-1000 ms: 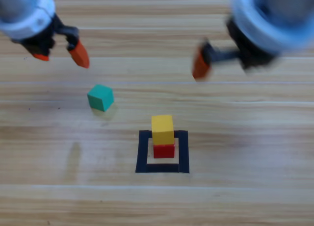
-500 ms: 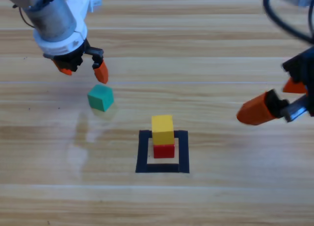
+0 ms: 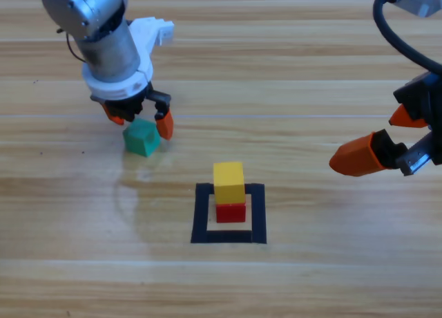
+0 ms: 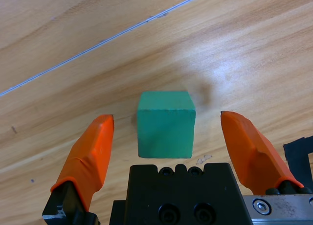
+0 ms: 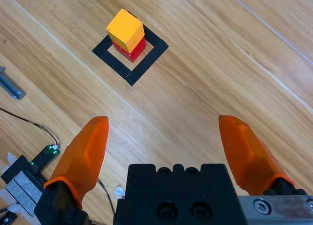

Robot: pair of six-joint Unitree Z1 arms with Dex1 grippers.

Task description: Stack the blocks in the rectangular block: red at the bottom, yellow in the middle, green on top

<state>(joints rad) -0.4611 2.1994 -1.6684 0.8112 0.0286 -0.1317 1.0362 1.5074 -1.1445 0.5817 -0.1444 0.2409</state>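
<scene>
Green cube [image 3: 141, 137] sits on bare wooden table [image 3: 331, 276], up-left of the black tape rectangle [image 3: 202, 214], nothing blocking it; its faces are skewed to the board lines. Left gripper [image 3: 139, 120] straddles it, jaws spread, not touching. Yellow cube [image 3: 228, 182] rests on red cube [image 3: 231, 212] inside the rectangle; right gripper [image 3: 387, 142] waits at right edge, jaws spread.

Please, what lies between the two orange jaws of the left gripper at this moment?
The green cube lies there. The left wrist view shows the left gripper open around it, bare wood on each side of the cube and neither jaw touching it.
</scene>
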